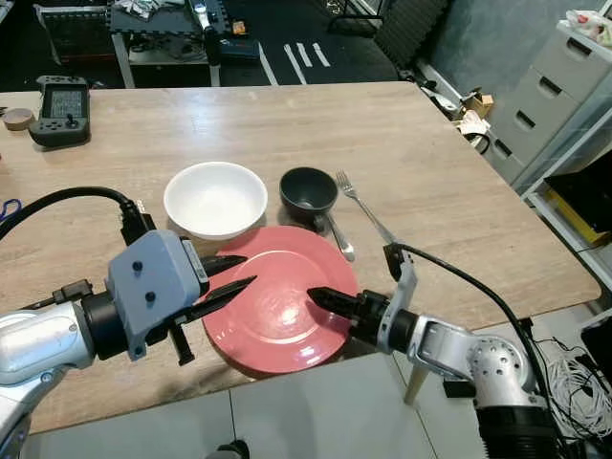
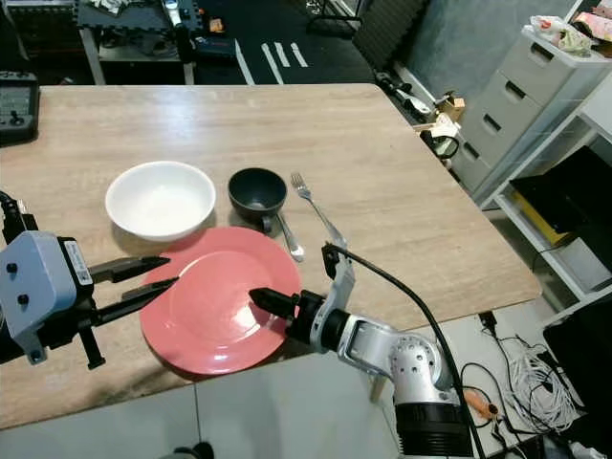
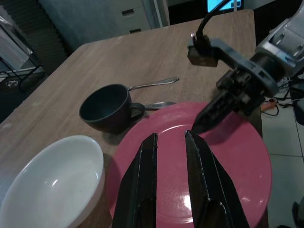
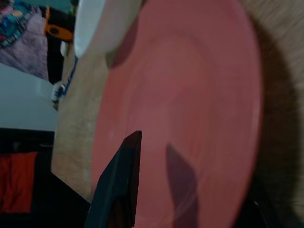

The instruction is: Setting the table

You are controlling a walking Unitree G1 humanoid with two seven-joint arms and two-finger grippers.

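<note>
The left gripper [image 1: 236, 272], fingers narrowly parted, hovers over the red plate's [image 1: 277, 330] left edge. The right gripper [image 1: 320, 297] reaches over its right side; its fingers are parted.

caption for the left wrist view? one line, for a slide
Left gripper, fingers open, over the red plate, facing the right gripper; white bowl and dark cup beside it.

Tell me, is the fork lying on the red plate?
No, the fork lies on the bare table beside the dark cup, beyond the red plate.
</note>
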